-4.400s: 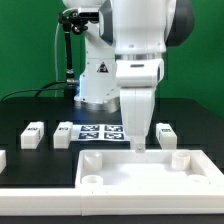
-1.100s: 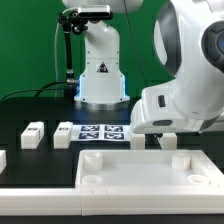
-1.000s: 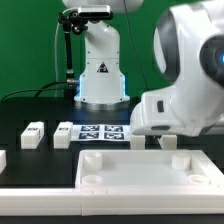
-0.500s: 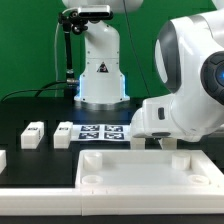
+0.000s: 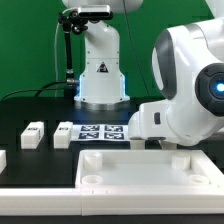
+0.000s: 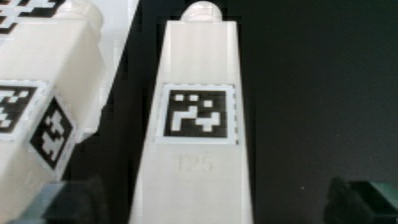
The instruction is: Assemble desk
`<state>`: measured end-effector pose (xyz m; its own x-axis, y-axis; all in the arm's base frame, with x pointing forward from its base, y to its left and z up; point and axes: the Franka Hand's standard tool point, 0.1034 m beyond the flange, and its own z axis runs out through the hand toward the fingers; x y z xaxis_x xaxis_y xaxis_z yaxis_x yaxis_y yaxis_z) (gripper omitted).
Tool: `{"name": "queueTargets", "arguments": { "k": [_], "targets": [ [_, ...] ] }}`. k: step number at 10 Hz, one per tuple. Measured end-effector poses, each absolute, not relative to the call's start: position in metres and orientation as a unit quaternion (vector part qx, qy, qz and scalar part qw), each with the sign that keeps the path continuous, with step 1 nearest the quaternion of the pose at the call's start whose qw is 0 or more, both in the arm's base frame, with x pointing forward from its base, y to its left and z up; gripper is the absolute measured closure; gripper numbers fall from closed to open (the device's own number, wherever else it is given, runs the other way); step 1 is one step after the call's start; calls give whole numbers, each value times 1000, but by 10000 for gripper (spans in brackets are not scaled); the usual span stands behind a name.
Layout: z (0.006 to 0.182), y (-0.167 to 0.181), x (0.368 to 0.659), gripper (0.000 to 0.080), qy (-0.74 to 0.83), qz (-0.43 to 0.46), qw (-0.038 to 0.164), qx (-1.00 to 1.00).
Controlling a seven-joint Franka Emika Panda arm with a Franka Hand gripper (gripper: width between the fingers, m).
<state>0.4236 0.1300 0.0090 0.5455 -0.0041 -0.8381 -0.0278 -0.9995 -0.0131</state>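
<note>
Legs first: the wrist view showed one white square leg lying flat on the black table. A black-and-white tag faced up at its middle and it had a rounded peg at one end. The gripper straddled it. Its dark fingers stood apart, one on each side, w/ a strip of table visible betw. each finger and the leg, so the claw was apart and not clamped on anything. A 2nd tagged leg lay parallel just beside the first, w/ a narrow dark gap betw. them.

Only the near ends of those two legs showed in the exterior view, where the arm bent low at that view's right and its bulk hid the claw and most of the straddled leg.

The exterior view gave the wider layout instead:
- The desk top lay flat at the front of the table, rim up, w/ round sockets at its corners.
- Behind it sat the marker board.
- Two more short tagged legs and lay toward that view's left, apart from the desk top.
</note>
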Motion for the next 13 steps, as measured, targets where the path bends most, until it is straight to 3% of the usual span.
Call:
{"name": "queueTargets", "arguments": {
  "k": [1, 3, 9, 11, 13],
  "targets": [
    [9, 130, 424, 273, 9, 477, 12, -879],
    [9, 130, 424, 512, 9, 477, 13, -879],
    [14, 130, 426, 512, 10, 480, 15, -877],
    [48, 125, 455, 511, 14, 464, 22, -885],
    [95, 119, 472, 511, -9, 430, 36, -902]
  ]
}}
